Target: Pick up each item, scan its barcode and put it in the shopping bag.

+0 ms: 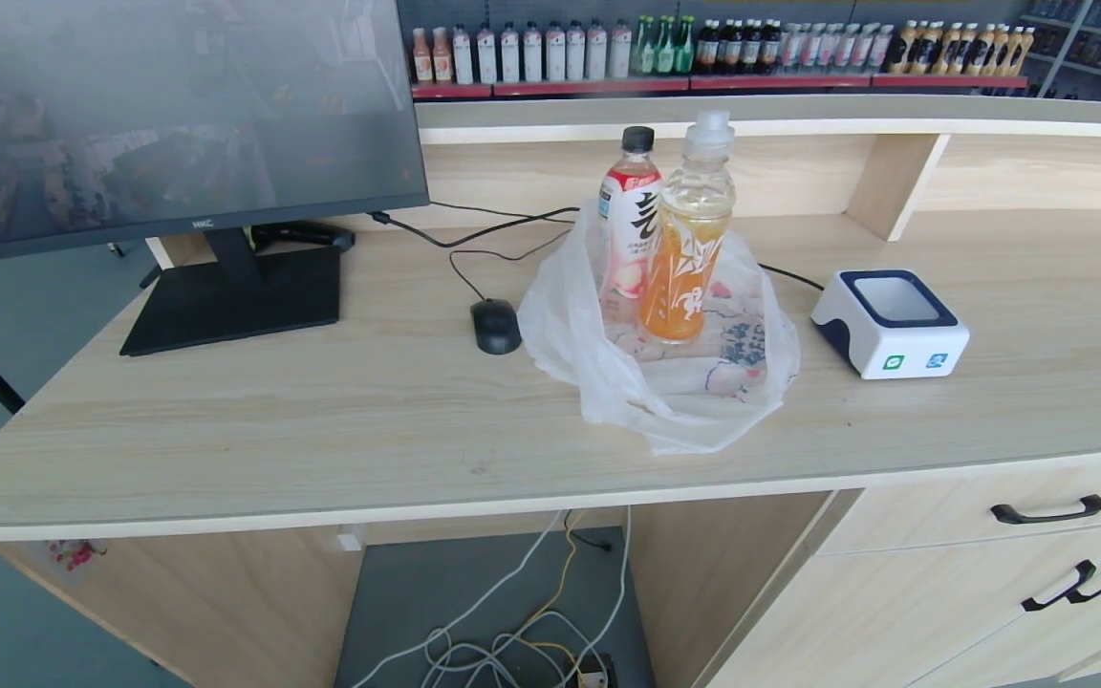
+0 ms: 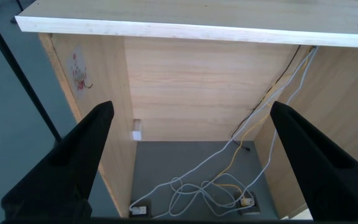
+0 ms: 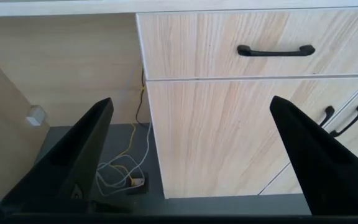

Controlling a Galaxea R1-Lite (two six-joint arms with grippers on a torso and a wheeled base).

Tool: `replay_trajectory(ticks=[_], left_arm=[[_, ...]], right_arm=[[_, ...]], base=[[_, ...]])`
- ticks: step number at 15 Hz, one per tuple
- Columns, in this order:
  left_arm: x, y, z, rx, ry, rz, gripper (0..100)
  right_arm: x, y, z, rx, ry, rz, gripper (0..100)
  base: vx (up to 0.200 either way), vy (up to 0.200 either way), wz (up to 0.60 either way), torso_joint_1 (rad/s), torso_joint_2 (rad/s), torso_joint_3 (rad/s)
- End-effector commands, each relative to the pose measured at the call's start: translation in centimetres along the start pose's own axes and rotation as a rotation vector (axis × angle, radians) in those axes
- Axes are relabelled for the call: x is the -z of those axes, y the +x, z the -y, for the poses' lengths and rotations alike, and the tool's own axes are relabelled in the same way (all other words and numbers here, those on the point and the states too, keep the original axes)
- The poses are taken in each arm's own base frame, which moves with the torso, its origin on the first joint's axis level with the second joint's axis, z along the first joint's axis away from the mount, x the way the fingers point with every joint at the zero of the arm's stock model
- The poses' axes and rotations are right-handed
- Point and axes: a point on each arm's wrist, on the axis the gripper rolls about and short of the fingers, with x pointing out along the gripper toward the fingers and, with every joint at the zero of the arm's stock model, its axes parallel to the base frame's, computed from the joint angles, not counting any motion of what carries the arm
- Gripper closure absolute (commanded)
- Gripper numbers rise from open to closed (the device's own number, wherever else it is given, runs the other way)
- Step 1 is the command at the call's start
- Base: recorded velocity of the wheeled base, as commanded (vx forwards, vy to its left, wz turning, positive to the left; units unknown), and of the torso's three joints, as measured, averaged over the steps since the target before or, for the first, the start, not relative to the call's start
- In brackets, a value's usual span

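1. Two bottles stand upright inside the shopping bag (image 1: pixel 675 401) on the desk (image 1: pixel 321 411): a pink-labelled bottle (image 1: pixel 629 229) with a black cap, and an orange drink bottle (image 1: pixel 689 258) with a clear cap just in front of it, the two touching or nearly so.
2. The bag is a thin white plastic one, slumped open around the bottle bases, near the middle of the desk.
3. Just beside the bag, on the robot's right, sits the white barcode scanner (image 1: pixel 888 323) with its window facing up.
4. No other loose item for bagging lies on the desk top; apart from the bag and the scanner, it carries a monitor (image 1: pixel 168 115) and a mouse (image 1: pixel 495 325).
5. My judgement is that the task is at or very near its end, with both items bagged. Whether each was scanned cannot be told from the pictures.
6. The left end effector (image 2: pixel 191 109) hangs below the desk edge, facing the open kneehole where cables (image 2: pixel 204 186) lie on the floor. Its fingers are spread wide and hold nothing.
7. The right end effector (image 3: pixel 191 102) also sits low, facing the drawer fronts (image 3: pixel 229 124) with their black handles, its fingers likewise spread and empty.
8. Both arms appear lowered to a rest-like pose, well apart from the bag.
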Motion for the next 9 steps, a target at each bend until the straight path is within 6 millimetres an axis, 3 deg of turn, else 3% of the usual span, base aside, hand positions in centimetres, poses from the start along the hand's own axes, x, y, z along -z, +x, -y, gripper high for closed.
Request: replay_trajectory(ticks=[1,7,9], left_arm=[[0.00,0.00,0.00,0.000,0.001,0.000,0],[0.00,0.00,0.00,0.000,-0.003,0.000,0],[0.00,0.00,0.00,0.000,-0.002,0.000,0]], right_arm=[[-0.01,0.01,0.00,-0.001,0.000,-0.002,0],[-0.01,0.01,0.00,-0.001,-0.003,-0.002,0],[-0.01,0.01,0.00,-0.001,-0.004,-0.002,0]], base=[[-0.200,0.000,0.00,-0.007,0.00,0.007],[0.000,0.000,0.00,0.000,0.00,0.000],[0.000,-0.200,0.00,0.019,0.00,-0.002]])
